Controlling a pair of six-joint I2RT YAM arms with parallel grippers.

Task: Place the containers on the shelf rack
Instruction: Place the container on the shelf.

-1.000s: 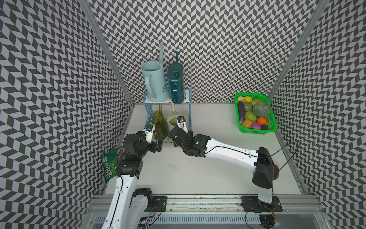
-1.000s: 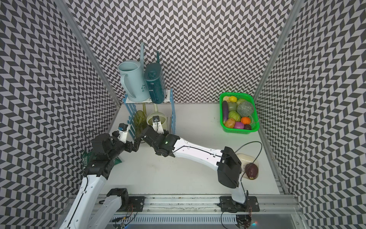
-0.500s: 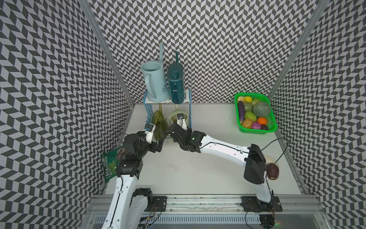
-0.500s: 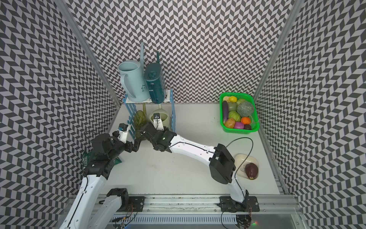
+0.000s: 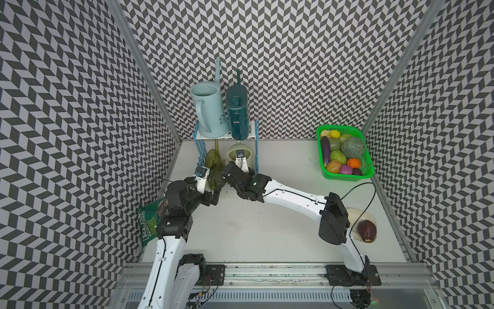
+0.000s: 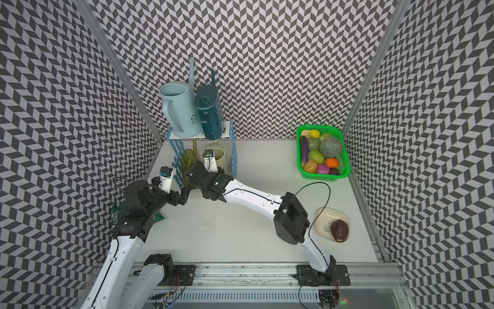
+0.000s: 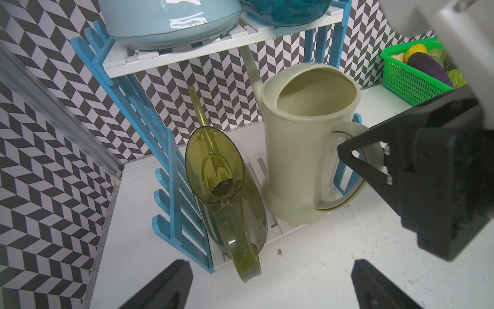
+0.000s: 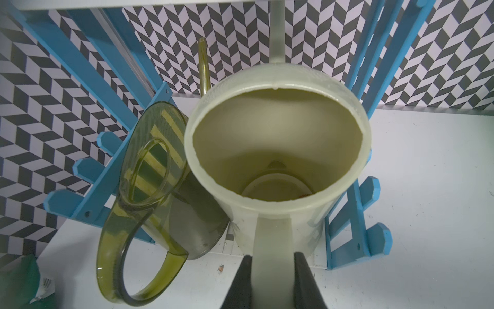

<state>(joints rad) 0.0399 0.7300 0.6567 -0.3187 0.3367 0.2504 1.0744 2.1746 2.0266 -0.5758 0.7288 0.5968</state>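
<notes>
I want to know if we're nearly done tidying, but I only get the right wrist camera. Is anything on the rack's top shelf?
Observer: Yes. A light blue watering can and a dark teal can stand upright on the top shelf.
Operator: Is the other arm holding something?
Observer: No. The left gripper is open and grips nothing, close to the olive can.
Operator: What else is around?
Observer: A green basket of vegetables sits by the right wall, at the back.
</notes>
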